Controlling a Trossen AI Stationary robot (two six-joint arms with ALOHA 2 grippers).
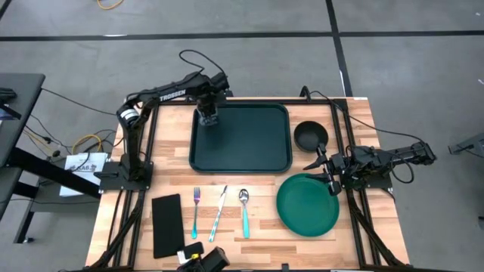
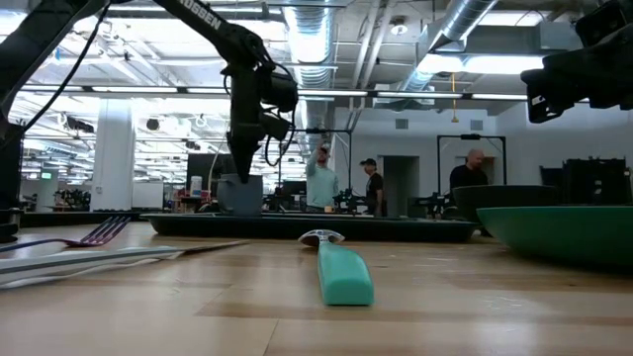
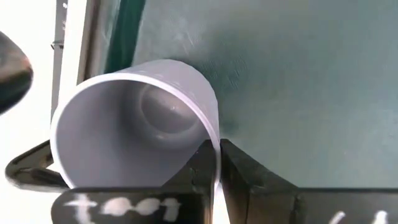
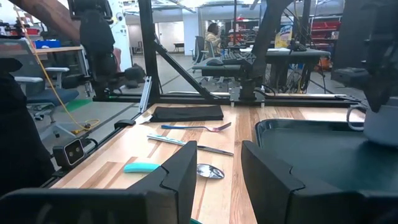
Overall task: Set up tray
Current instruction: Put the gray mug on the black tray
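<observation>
— So, which step is this?
— Placing the cup [image 1: 207, 115]: the left end effector [image 1: 209, 110] pinches its rim, holding it at the far left corner of the tray [image 1: 249, 143].
— And next?
— Probably letting go cleanly, then lifting clear. The right end effector [image 1: 324, 172] waits partly open beside the plate [image 1: 306, 205].
— The tray itself?
— Dark green, raised rim, centred toward the back of the surface [image 1: 363, 117].

Our right tool [image 4: 217, 177] stands with its fingers parted above the bench [image 4: 137, 146]; past them we see a spoon [image 4: 163, 168], knife [image 4: 189, 144], fork [image 4: 196, 127] and tray [image 4: 311, 146].
</observation>
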